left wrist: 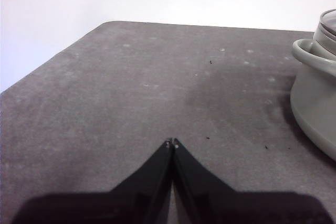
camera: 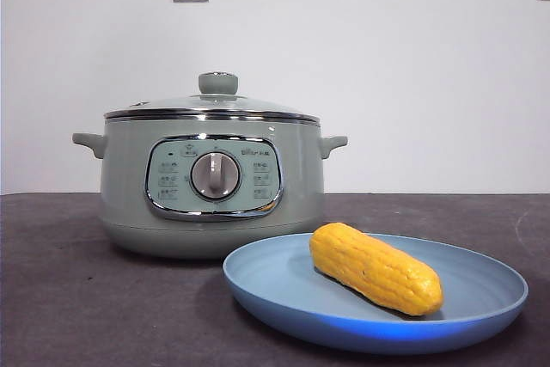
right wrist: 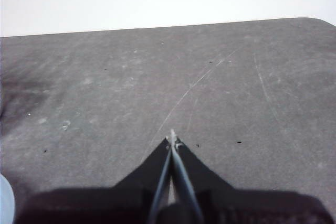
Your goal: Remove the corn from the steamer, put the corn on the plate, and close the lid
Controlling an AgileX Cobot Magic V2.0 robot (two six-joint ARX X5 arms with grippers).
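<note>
**All three steps look done**

Corn [camera: 375, 268] lies on the plate [camera: 481, 298]. Lid [camera: 215, 102] sits on the steamer [camera: 210, 204]. My left gripper [left wrist: 172, 142] and right gripper [right wrist: 172, 139] are both clenched, empty, over bare table [right wrist: 105, 77]. Nothing left, I judge.

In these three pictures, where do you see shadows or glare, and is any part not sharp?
Front view: sharp; the corn casts a small shadow on the plate, the steamer shows chrome glints, the lid little glare. Left wrist view: a dark shadow lies on the table beside the steamer, and the left gripper looks slightly soft. Right wrist view: even light, the right gripper also soft.
</note>
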